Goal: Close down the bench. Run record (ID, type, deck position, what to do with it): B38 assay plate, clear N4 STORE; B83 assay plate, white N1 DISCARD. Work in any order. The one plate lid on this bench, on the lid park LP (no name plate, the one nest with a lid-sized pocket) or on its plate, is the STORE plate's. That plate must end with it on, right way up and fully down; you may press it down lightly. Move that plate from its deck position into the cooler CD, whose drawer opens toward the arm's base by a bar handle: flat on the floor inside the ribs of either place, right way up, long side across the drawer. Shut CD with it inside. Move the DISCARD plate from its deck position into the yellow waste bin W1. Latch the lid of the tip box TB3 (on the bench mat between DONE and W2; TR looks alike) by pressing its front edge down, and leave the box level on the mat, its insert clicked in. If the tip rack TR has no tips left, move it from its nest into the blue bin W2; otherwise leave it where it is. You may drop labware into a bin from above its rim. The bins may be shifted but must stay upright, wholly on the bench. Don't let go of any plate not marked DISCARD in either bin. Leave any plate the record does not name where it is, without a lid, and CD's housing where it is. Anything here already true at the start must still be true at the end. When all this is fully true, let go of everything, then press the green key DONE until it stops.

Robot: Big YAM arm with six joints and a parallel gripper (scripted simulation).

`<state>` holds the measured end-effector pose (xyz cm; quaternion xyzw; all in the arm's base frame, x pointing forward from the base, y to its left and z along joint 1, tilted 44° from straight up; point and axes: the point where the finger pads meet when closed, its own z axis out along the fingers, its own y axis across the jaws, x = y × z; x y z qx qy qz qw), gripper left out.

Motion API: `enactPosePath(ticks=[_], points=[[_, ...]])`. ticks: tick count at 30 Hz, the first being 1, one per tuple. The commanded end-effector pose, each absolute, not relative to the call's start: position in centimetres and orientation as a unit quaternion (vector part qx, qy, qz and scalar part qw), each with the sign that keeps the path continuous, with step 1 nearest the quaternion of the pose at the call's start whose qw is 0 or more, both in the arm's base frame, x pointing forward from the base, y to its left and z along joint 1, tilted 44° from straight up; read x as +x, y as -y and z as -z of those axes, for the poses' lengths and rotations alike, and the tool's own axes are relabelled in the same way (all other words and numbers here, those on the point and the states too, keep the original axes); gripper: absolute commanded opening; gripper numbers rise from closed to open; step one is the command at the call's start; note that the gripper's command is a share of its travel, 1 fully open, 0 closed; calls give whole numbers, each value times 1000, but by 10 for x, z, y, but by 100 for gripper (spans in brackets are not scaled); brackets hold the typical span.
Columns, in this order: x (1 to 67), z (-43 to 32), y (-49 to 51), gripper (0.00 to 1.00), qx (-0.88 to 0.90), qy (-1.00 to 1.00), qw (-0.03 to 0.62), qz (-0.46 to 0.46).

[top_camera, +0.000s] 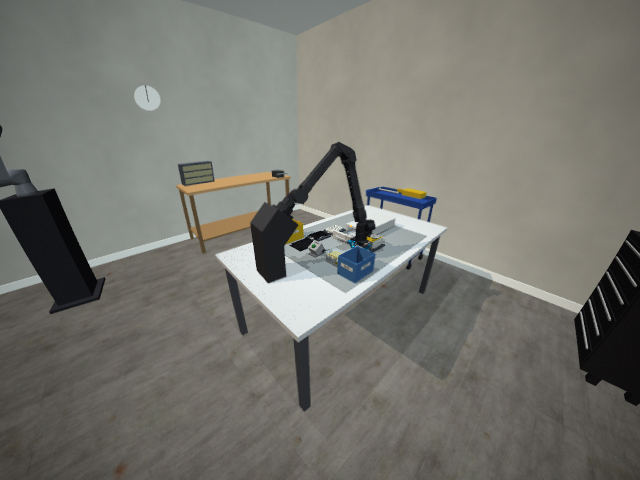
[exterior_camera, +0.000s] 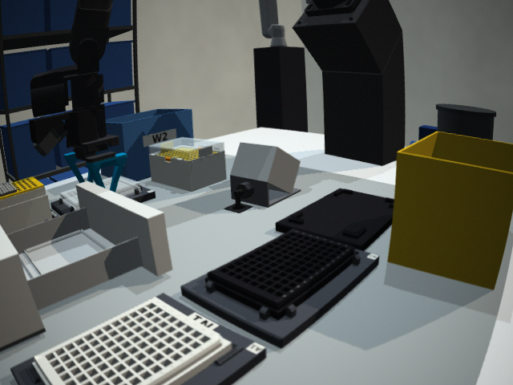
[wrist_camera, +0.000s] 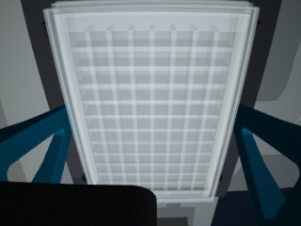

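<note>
Pincer wide over the clear plate, holding nothing

We see the pincer [wrist_camera: 150,145] spread wide, its blue fingers at 9 and 3 o'clock flanking the clear plate [wrist_camera: 150,94] directly below in its nest on the table [top_camera: 310,302]; the plate's long axis runs 12 to 6. We cannot tell whether a lid sits on it, and its near end is cut off by the wrist.

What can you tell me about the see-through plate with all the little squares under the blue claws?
The clear, glassy rectangular assay plate has a grid of small square wells and a see-through lid over it. It lies flat in a dark nest on the bench. The open blue-fingered gripper straddles it, one finger beside each long edge, not gripping it.
</note>
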<state>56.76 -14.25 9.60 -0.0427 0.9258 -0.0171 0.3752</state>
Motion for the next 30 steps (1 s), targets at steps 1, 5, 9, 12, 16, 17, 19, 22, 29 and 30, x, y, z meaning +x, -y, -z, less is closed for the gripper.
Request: enactPosePath(ticks=[1, 5, 9, 12, 16, 17, 19, 22, 29, 30], points=[[571, -92, 143, 100, -38, -926, 374, 16], [571, -92, 143, 100, -38, -926, 374, 16], [571, -92, 143, 100, -38, -926, 374, 16], [571, -92, 143, 100, -38, -926, 374, 16], [571, -92, 143, 100, -38, -926, 374, 16], [571, -92, 143, 100, -38, -926, 374, 16], [571, -92, 143, 100, -38, -926, 374, 16], [571, -92, 143, 100, -38, -926, 374, 16], [571, -92, 143, 0, -38, -926, 374, 16], [571, -92, 143, 0, -38, -926, 374, 16]])
